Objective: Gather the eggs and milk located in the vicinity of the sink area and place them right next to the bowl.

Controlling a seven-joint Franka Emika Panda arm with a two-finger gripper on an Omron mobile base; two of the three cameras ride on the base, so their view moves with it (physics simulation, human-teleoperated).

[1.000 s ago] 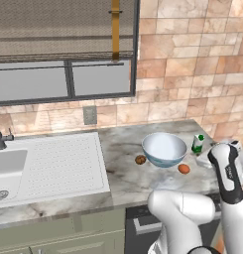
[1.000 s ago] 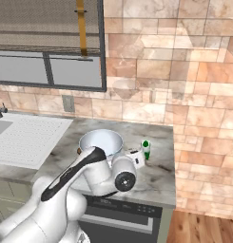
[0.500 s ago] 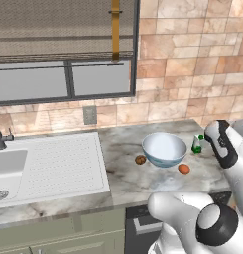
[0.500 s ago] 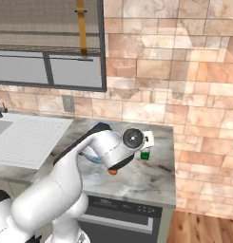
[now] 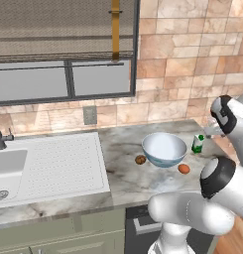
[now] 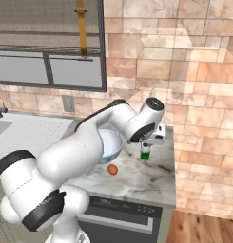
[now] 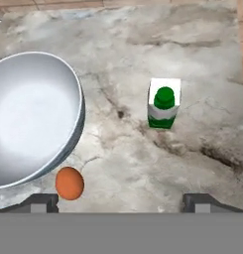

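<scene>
The milk carton point(image 7: 164, 109) stands upright on the counter point(image 7: 202, 59), ahead of the gripper point(image 7: 120, 202) and just beside the bowl point(image 7: 29, 116). The orange egg point(image 7: 69, 183) and the dark egg point(image 5: 140, 159) lie at the bowl too. The gripper hangs above, wide open and empty. The task is still in progress.

Two eggs, one dark brown egg point(image 5: 140, 159) and one orange-brown egg point(image 5: 183, 169); one bowl point(image 5: 164, 149); one milk carton point(image 5: 198, 144); one sink point(image 5: 48, 166); one faucet point(image 5: 0, 135).
</scene>
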